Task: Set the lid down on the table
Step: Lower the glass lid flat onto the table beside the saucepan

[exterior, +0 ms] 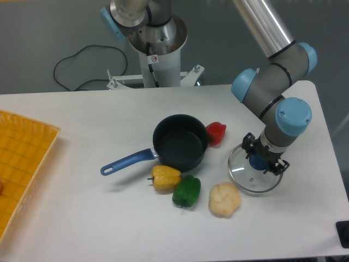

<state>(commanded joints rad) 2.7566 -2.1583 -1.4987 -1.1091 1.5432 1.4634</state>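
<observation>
We have the lid [254,170] low over the table [87,123], to the right of the saucepan [180,142] and just beyond the cauliflower [224,198], whose top edge sits right beside the lid's near rim. Our gripper [262,160] comes down from directly above the lid's centre, and its jaws are clamped on the blue knob [256,161], one finger on each side of it.

What matters for the release is the vertical relation. The lid hangs straight beneath the jaws, its disc lying close to flat and facing up, so there is no long axis to line up. We cannot tell for sure whether the rim is already touching the table or floating just off it; the glass is clear and the shadow under it is faint. We judge it nearly or fully down.

The saucepan stands uncovered to the lid's left, with the red pepper [216,132] between them and the yellow pepper [166,177] and green pepper [187,191] further left of the cauliflower. If the rim is seated, we would part the jaws and rise straight up, clear of the knob.
</observation>
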